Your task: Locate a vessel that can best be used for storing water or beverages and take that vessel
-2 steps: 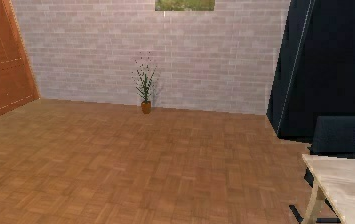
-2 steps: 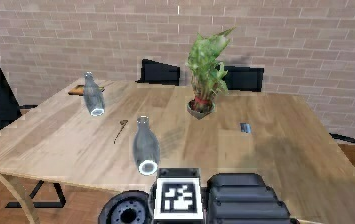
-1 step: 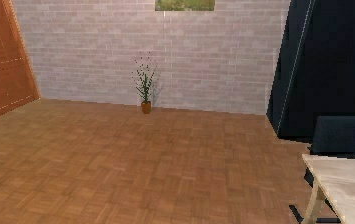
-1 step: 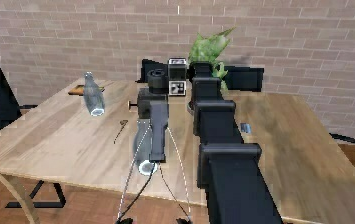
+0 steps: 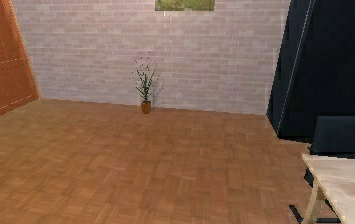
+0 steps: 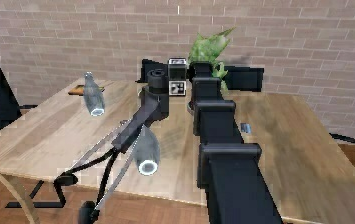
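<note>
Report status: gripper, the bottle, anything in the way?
Gripper at the table; cannot tell if it holds anything. Clear bottle right at it. Second clear bottle stands nearby, could get bumped.

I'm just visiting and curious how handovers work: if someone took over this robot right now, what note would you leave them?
Gripper: reached out over the wooden table; cannot tell whether it holds anything.
Things: a clear bottle close by the gripper; a second clear bottle farther out, toward the arm side view's left.
Done: table with bottles found, arm extended to it.
Left: make sure one bottle is gripped, then lift it clear of the table.
</note>
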Available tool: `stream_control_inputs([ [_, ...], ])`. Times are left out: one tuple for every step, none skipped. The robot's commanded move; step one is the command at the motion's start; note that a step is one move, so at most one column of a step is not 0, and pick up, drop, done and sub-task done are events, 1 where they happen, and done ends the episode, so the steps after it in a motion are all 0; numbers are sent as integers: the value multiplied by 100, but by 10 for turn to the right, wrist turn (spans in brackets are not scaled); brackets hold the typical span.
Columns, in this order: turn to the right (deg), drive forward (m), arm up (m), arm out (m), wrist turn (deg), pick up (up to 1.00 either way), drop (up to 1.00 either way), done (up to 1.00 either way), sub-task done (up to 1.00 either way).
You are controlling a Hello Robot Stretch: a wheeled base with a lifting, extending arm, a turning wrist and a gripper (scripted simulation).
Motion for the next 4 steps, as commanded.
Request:
stream_control_inputs([
  [0, 0, 0, 0, 450, 0, 0, 0, 0],
  [0, 0, 0, 0, 450, 0, 0, 0, 0],
  [0, 0, 0, 0, 210, 0, 0, 0, 0],
  [0, 0, -30, 0, 0, 0, 0, 0, 0],
])
